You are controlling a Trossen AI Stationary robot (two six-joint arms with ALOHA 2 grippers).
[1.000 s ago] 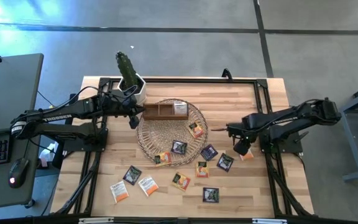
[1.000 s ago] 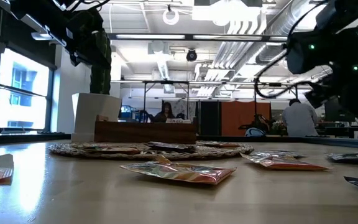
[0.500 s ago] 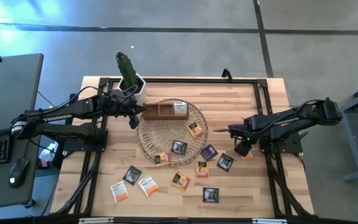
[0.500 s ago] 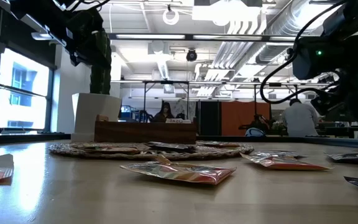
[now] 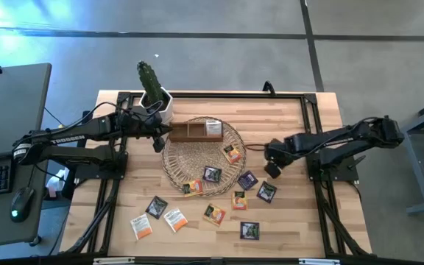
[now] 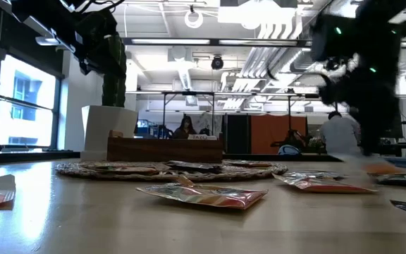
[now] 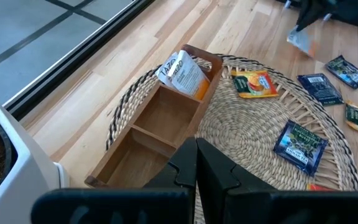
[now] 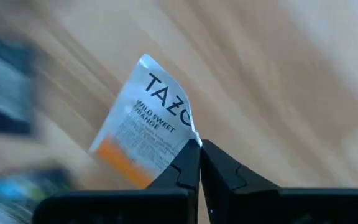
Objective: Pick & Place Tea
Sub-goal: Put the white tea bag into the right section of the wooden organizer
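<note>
A pale planked wooden table (image 5: 300,118) is set on a grey floor, with an open office room seen beyond it. On it, a round woven wicker mat (image 5: 179,158) carries a brown wooden compartment box (image 5: 190,132) and flat square paper sachets (image 5: 212,174). An orange-and-white sachet (image 8: 146,127) is pinched by the right gripper (image 8: 199,149) above the table beside the mat, while the left gripper (image 7: 196,149) is kept closed and empty over the box.

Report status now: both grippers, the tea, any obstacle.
Right gripper shut on orange-and-white sachet, lifted off the table. Left gripper shut, empty, over wooden box. Two sachets in the box. Nothing in the way.
</note>
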